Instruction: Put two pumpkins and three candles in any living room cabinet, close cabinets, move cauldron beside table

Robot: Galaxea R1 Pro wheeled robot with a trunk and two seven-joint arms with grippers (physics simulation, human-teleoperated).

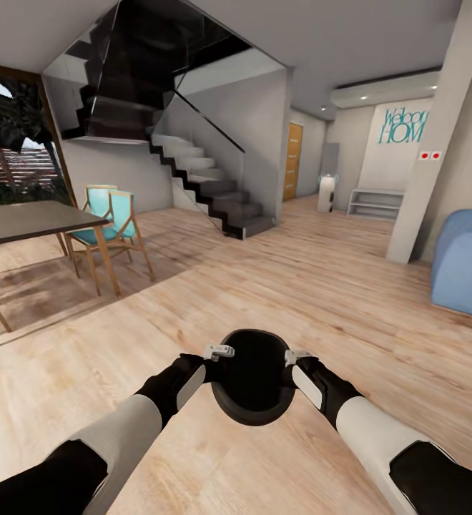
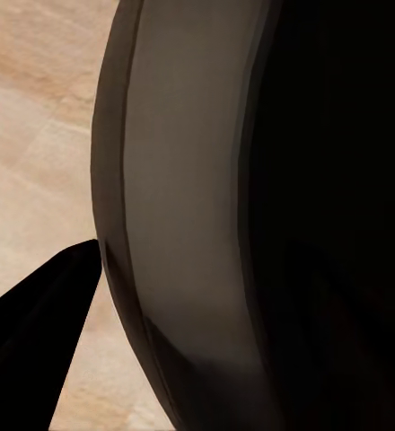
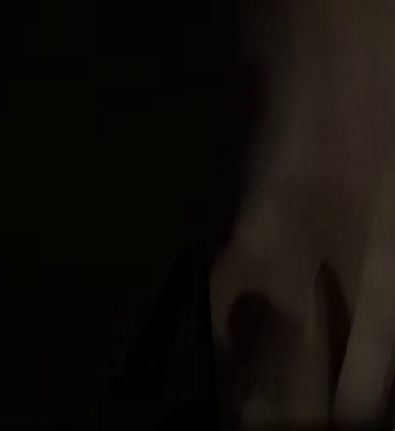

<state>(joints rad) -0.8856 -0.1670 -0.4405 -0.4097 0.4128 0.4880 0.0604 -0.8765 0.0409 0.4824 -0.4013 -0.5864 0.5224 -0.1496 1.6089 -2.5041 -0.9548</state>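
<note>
Both arms wore glossy black shells banded with pale grey forearm sleeves — the left gripper [image 1: 219,351] and right gripper [image 1: 298,356] were light-grey metal.

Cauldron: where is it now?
Head view: the cauldron sits low centre, between the left gripper and right gripper, above the wood floor.

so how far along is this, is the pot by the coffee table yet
Not yet. The black pot is carried over open wood floor, pressed between the left gripper and right gripper at its rim. Ahead are a dining table with chairs and stairs. What was done with pumpkins, candles and the cabinet can't be judged here.
</note>
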